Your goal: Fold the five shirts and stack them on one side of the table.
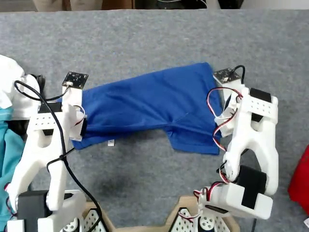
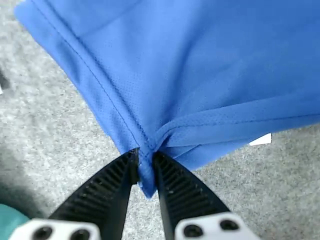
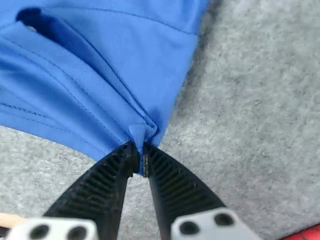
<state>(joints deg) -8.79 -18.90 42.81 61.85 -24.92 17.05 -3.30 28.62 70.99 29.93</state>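
A grey, felt-like surface [image 1: 145, 34] carries a blue shirt [image 1: 149, 104] across its middle, laid slantwise between the two arms. The left pincer [image 2: 145, 172] is clamped narrow on a corner of the shirt's hem, and a small white tag [image 2: 261, 140] shows against the grey just beside that hem. The right pincer [image 3: 139, 157] is pinched tight on a bunched fold at the shirt's opposite end. At the left edge of the surface a white cloth [image 1: 9, 82] and a teal cloth [image 1: 6, 145] lie against each other. A red cloth [image 1: 301, 179] shows at the right edge, well apart from the blue shirt. Beyond the far edge, a narrow strip of the room holds tan and dark shapes that I cannot identify.
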